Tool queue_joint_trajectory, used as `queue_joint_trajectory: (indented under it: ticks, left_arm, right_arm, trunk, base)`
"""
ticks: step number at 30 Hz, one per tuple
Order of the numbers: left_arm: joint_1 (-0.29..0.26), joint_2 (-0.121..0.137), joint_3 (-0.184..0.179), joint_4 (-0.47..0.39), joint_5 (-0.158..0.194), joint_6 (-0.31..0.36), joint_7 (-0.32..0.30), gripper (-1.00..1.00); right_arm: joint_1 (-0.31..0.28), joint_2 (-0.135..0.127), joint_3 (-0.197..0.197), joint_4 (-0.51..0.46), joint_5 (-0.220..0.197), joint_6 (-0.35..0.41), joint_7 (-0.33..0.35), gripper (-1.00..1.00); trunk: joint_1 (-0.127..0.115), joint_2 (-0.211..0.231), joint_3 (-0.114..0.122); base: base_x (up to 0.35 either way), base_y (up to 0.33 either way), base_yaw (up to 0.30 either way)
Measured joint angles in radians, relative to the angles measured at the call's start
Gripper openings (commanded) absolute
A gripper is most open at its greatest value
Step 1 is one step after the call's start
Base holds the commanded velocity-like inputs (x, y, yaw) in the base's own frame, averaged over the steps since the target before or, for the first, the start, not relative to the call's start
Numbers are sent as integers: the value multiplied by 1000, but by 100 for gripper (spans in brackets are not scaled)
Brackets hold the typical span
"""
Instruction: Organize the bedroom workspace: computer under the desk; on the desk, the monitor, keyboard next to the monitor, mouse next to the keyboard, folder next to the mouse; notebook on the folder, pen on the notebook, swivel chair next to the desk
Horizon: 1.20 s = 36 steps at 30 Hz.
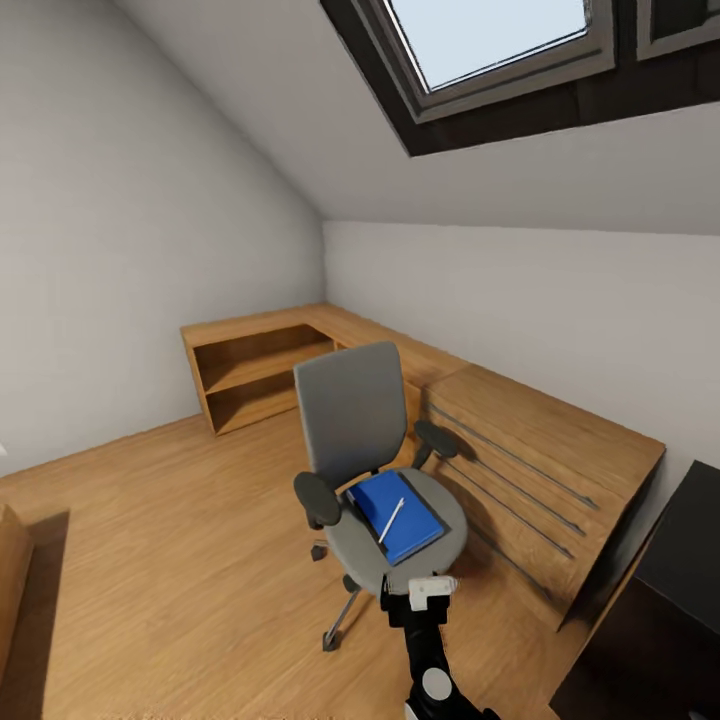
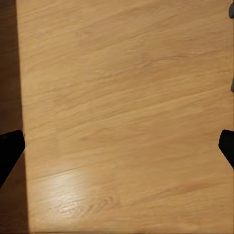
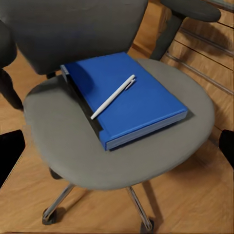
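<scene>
Wood flooring runs under a sloped white ceiling with one skylight, and a long wooden desk follows the far wall, ending in an open shelf unit with two compartments, both showing nothing inside. One grey swivel chair stands on the floor just beside the desk front, with two dark armrests. On its seat lies one blue folder, flat and slightly turned, and one white pen rests diagonally on top of it; whether a separate notebook sits in that blue stack cannot be told. One dark object fills the lower right corner of the head view. The right gripper hovers just in front of the seat, its fingers spread wide apart and holding nothing. The left gripper points at bare floor, fingers likewise spread wide.
</scene>
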Motion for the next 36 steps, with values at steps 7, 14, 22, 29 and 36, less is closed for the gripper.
queue_joint_trajectory:
  ticks: [7, 14, 22, 29, 36]
  left_arm:
    - [0, 0, 0, 0, 0, 0, 0, 100]
    - [0, 0, 0, 0, 0, 0, 0, 100]
    - [0, 0, 0, -1, -2, -1, 0, 100]
    - [0, 0, 0, -1, -3, -2, 0, 100]
    - [0, -1, 0, -1, -3, -3, 0, 100]
  right_arm:
    - [0, 0, 2, 3, 0, -1, 1, 100]
    - [0, 0, 27, 3, 1, -50, 8, 100]
    - [0, 0, 78, 3, 1, -68, 9, 100]
    - [0, 0, 83, 3, 1, -68, 9, 100]
    - [0, 0, 83, 3, 1, -64, 7, 100]
  trunk:
    - [0, 0, -4]
    - [0, 0, -5]
    - [0, 0, -6]
    - [-1, 0, -5]
    - [-1, 0, -5]
  base:
    - [0, 0, 257]
    - [0, 0, 46]
    - [64, 29, 1]
    - [278, 78, 0]
    - [315, 10, 0]
